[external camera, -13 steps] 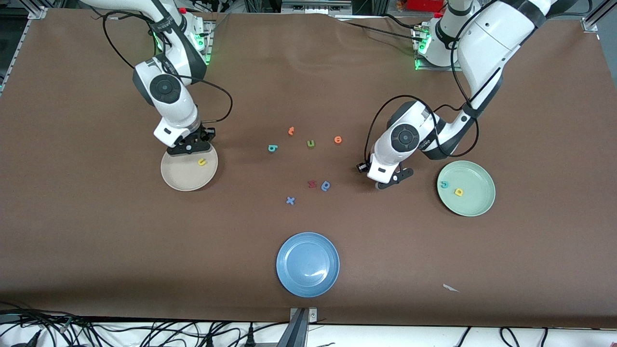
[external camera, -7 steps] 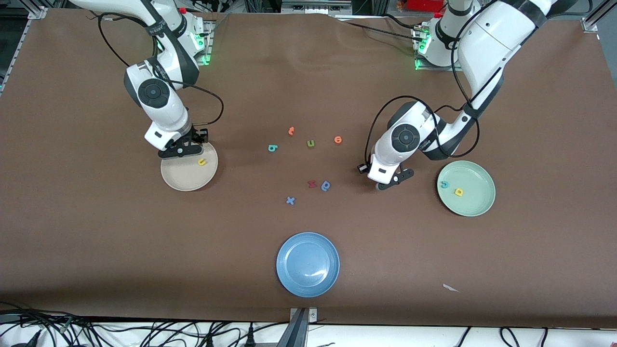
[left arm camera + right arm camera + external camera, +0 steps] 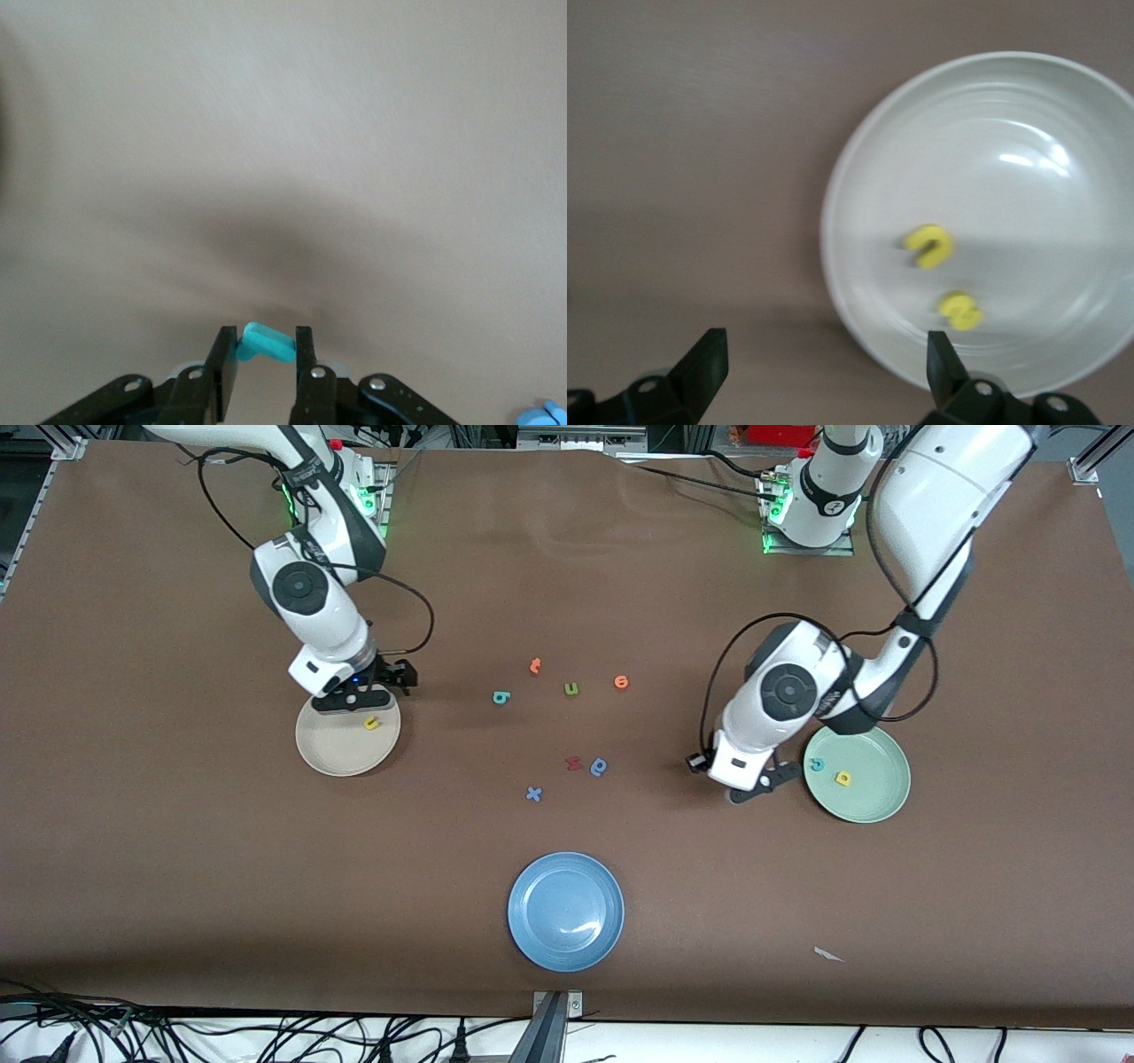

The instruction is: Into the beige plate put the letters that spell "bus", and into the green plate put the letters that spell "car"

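The right gripper (image 3: 359, 701) is hovering over the rim of the beige plate (image 3: 323, 757), its fingers standing wide apart and gripping nothing, while the yellow "u" (image 3: 371, 723) and the yellow "s" (image 3: 962, 311) are lying inside that plate. The teal "b" (image 3: 501, 697) is lying on the bare table near the middle, so "bus" is lacking one letter, and this arm's next move is likely calling for a reach to it among the other loose letters. The left gripper (image 3: 266, 354) is hanging over the table just beside the green plate (image 3: 877, 802), clamped on a small teal letter (image 3: 266, 343), probably the "r". The teal "c" (image 3: 816, 763) and the yellow "a" (image 3: 843, 779) are lying in that plate; carrying the held piece over the rim before opening is looking like the step in hand
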You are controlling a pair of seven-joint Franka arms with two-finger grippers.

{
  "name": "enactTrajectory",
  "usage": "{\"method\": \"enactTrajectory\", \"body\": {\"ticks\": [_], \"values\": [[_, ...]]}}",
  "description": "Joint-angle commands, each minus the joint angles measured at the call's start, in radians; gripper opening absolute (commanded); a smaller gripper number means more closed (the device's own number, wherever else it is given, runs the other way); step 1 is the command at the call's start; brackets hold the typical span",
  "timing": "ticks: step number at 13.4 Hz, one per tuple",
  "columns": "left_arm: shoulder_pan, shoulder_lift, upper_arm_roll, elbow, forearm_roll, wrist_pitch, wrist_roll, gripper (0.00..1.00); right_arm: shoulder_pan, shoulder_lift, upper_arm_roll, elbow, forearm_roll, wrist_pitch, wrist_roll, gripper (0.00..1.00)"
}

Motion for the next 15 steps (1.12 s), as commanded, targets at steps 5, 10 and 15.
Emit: {"method": "enactTrajectory", "body": {"ticks": [5,10,15], "values": [[0.283,-0.082,-0.009,0.006,0.023,-0.220,0.529,0.16,0.241,0.164,-0.019,0.171,0.000,0.001,0.344,0.99],[0.442,-0.030,-0.006,0.000,0.031,-0.214,0.754,0.18,0.364,0.264,-0.090,0.211,-0.144,0.085,0.540,0.99],[0.449,0.010,-0.005,0.006,0.031,-0.180,0.756,0.59,0.396,0.324,-0.093,0.259,-0.227,0.085,0.631,0.99]]}}
